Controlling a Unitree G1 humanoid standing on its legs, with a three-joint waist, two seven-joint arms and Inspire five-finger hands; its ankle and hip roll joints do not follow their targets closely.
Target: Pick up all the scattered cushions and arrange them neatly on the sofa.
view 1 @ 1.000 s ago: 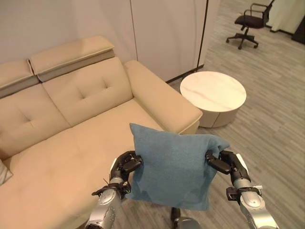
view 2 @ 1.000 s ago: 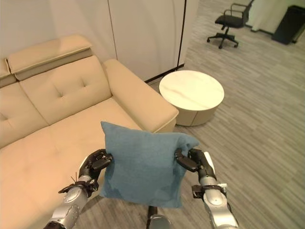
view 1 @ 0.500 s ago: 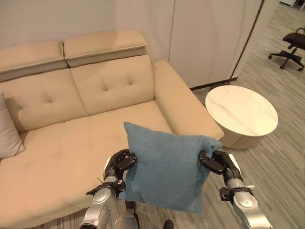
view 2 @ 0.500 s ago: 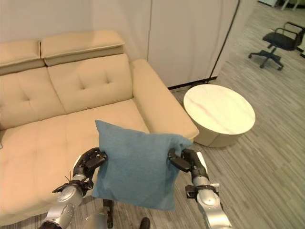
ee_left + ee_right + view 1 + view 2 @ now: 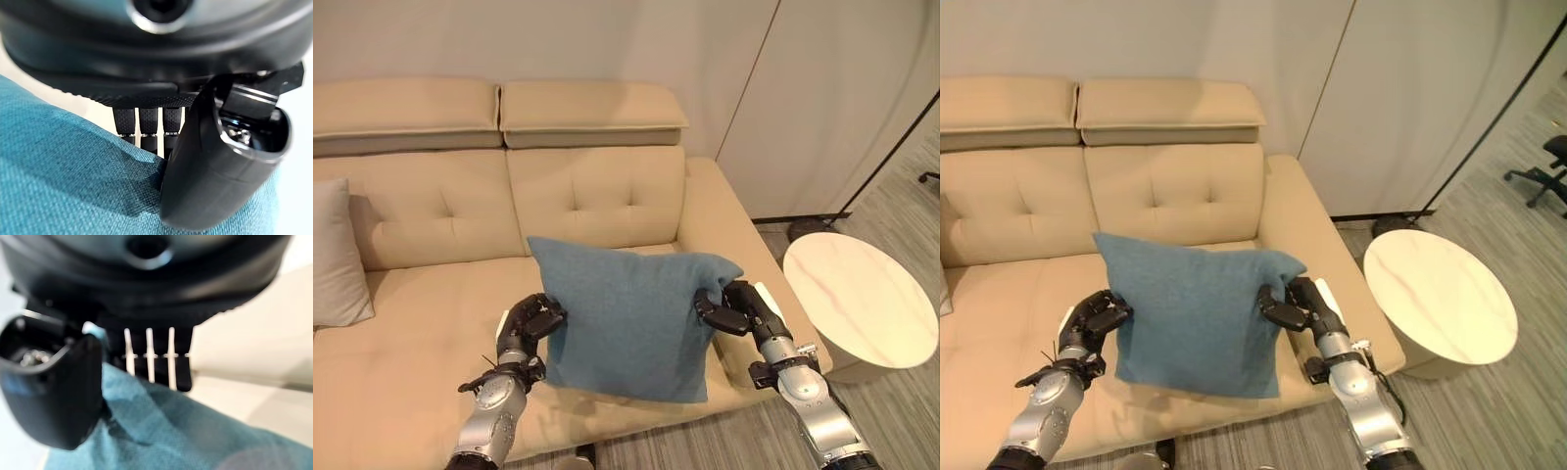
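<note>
A blue cushion point(image 5: 628, 315) hangs upright between my two hands, above the front of the beige sofa point(image 5: 431, 294) seat. My left hand point(image 5: 530, 321) pinches its left edge, and the left wrist view shows the thumb point(image 5: 220, 166) pressed on the blue cloth point(image 5: 63, 176). My right hand point(image 5: 736, 308) grips the cushion's upper right corner; in the right wrist view its thumb point(image 5: 54, 387) and fingers close on the cloth point(image 5: 161, 431). A light grey cushion point(image 5: 337, 257) leans against the sofa back at the far left.
A round white side table point(image 5: 862, 305) stands on the grey wood floor to the right of the sofa arm point(image 5: 729, 245). White wall panels point(image 5: 842, 88) rise behind it. An office chair point(image 5: 1547, 171) shows at the far right edge.
The camera has swung left and closer to the sofa, which now fills the scene. The cushion, still held by both hands, now hangs over the seat instead of the floor.
</note>
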